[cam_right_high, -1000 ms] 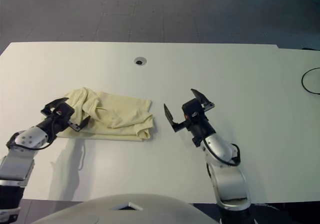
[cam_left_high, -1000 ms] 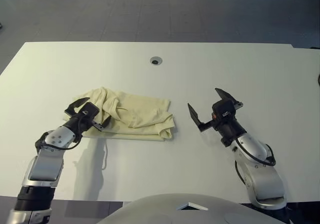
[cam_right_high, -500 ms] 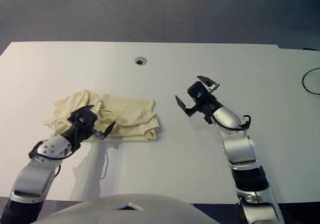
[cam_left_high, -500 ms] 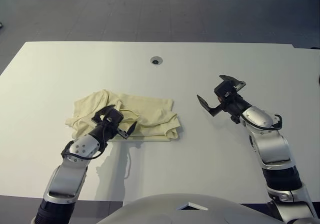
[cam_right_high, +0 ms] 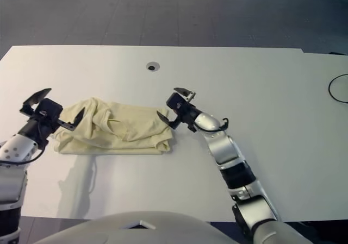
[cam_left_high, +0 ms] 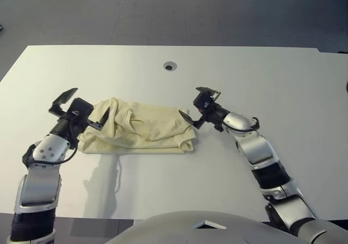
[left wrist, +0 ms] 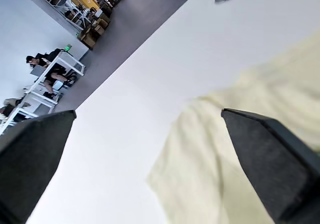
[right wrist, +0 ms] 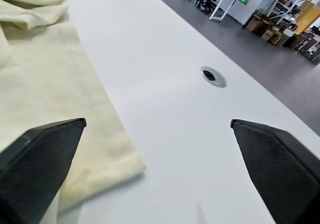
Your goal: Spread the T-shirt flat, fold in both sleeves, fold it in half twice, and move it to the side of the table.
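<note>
On the white table [cam_left_high: 261, 75], left of centre, the pale yellow T-shirt [cam_left_high: 138, 129] lies folded into a rumpled, roughly rectangular bundle, with loose creases bunched toward its left half. At its left edge the left gripper [cam_left_high: 88, 102] has its fingers spread wide, holding nothing, one finger over the cloth. At its right edge the right gripper [cam_left_high: 191, 102] is likewise spread and empty, its lower finger just beside the hem. A cable hole [cam_left_high: 169, 66] sits behind the shirt, well apart.

Bunched T-shirt [cam_left_high: 144, 129] on white table [cam_left_high: 272, 75]
</note>
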Available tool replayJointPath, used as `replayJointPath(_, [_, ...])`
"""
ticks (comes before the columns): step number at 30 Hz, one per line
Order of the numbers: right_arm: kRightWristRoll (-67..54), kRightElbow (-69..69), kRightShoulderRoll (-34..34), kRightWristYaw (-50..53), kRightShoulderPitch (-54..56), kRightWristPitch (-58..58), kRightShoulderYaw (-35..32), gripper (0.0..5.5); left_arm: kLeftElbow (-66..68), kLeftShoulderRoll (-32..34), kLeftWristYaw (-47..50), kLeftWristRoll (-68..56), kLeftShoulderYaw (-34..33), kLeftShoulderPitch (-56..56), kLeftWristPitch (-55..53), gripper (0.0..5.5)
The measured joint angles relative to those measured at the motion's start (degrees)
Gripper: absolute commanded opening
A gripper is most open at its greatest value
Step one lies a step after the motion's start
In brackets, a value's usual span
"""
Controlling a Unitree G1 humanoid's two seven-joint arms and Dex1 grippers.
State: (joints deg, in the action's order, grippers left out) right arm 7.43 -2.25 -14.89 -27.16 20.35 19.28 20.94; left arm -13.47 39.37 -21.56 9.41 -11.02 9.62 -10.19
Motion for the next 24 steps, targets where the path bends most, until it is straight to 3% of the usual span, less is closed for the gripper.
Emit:
replayJointPath(4, [1.2,-7.4,1.7,0.9,3.1,-1.8,0.2,5.39,9.0,0.8,1.2,6.5,5.3,-0.1,4.6,5.40])
replayJointPath(12, [4.5,-15.7,2.3,0.3,7.0,-5.5,2.2,5.39,13.8,4.5,2.1,10.9,7.9,-1.7,9.4,5.40])
replayJointPath(24, [8.7,-7.6,-11.2,-3.9,2.9,-5.0,0.4,5.39,-4.0,3.9,-7.7,7.3,13.1,4.6,5.1,5.40])
